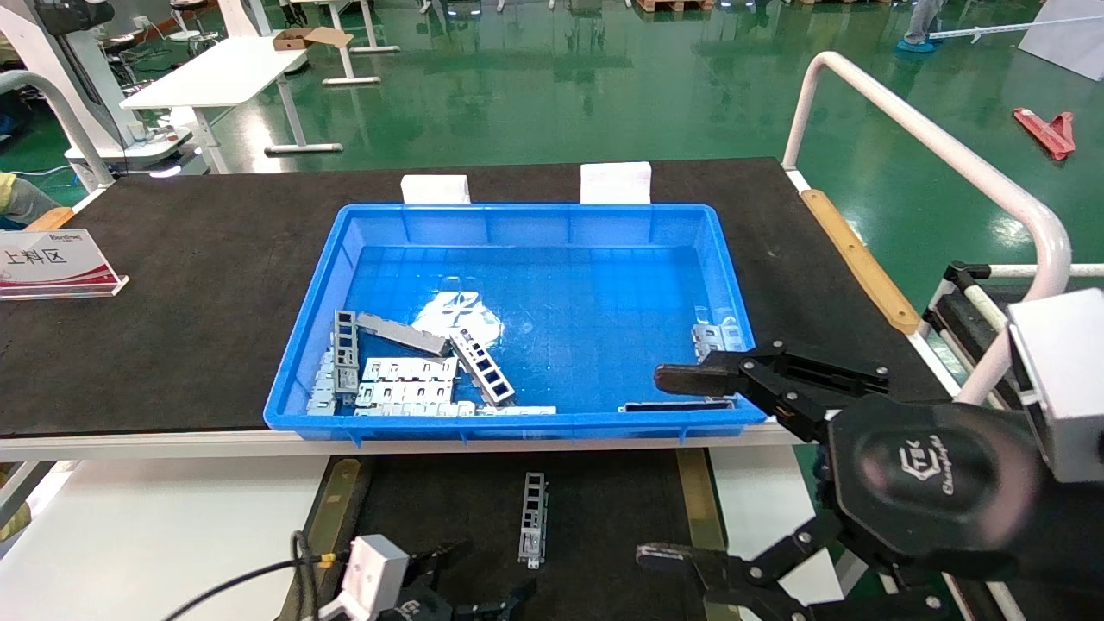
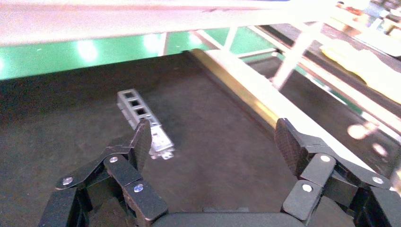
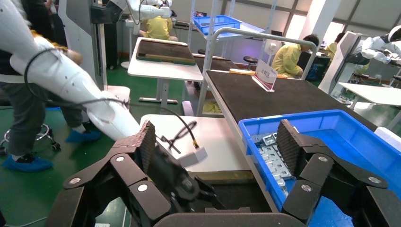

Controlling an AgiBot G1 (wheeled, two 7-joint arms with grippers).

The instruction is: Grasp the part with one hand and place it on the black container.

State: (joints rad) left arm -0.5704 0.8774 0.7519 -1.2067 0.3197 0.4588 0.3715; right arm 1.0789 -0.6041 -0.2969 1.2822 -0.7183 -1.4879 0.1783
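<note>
One part (image 1: 533,517), a slim silver ladder-like bar, lies on the black container (image 1: 612,509) below the table's front edge. My left gripper (image 1: 470,580) hovers low just in front of it, open and empty. In the left wrist view the part (image 2: 142,118) lies on the felt floor (image 2: 222,123) beyond the left finger (image 2: 142,142) of my open gripper (image 2: 215,142). More parts (image 1: 483,366) lie in the blue crate (image 1: 535,220). My right gripper (image 1: 677,470) is open and empty, raised beside the crate's front right corner; it also shows in the right wrist view (image 3: 215,142).
Flat pale slotted plates (image 1: 405,379) lie in the crate's front left. Brass side strips (image 1: 694,500) edge the container. A white rail (image 1: 931,138) stands at the right. A sign (image 1: 52,263) sits at the far left. The crate (image 3: 331,127) is close to the right gripper.
</note>
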